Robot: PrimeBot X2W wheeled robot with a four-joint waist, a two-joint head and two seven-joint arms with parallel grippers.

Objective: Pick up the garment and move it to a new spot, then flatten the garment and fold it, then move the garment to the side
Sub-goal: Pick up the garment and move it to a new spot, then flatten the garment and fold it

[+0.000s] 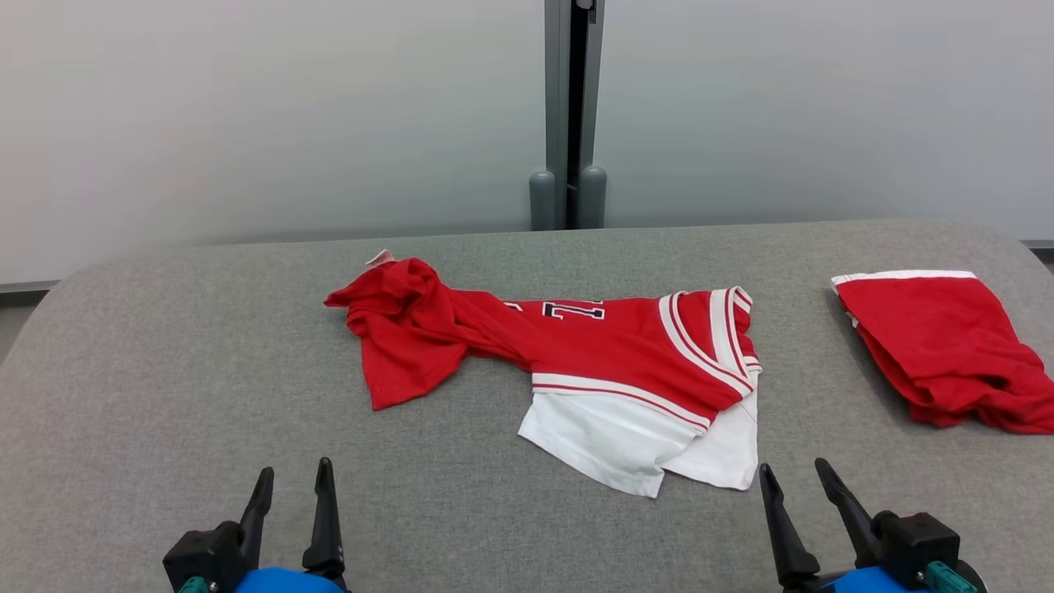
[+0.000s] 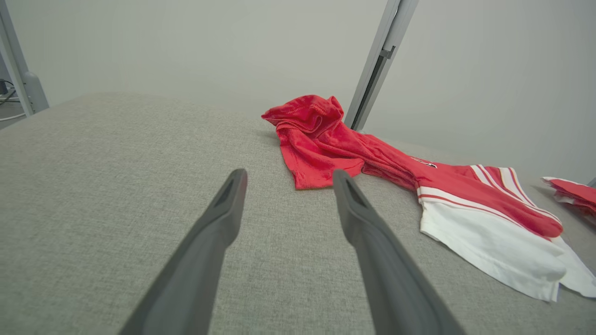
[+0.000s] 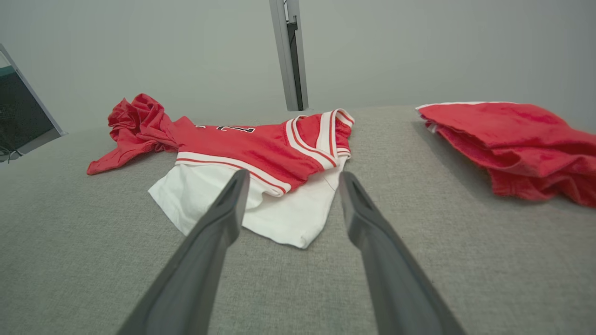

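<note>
Both off garment (image 1: 626,346): left gripper (image 1: 294,466), right gripper (image 1: 792,464)

garment (image 1: 609,346): soft matt cloth | table (image 1: 206,371): rough woven fabric | post (image 1: 568,99): smooth metal

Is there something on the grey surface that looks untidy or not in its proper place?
Yes. The red and white jersey in the middle of the grey surface is not flat: its left end is bunched and twisted, and the white part lies askew. The red garment at the right lies roughly folded.
</note>
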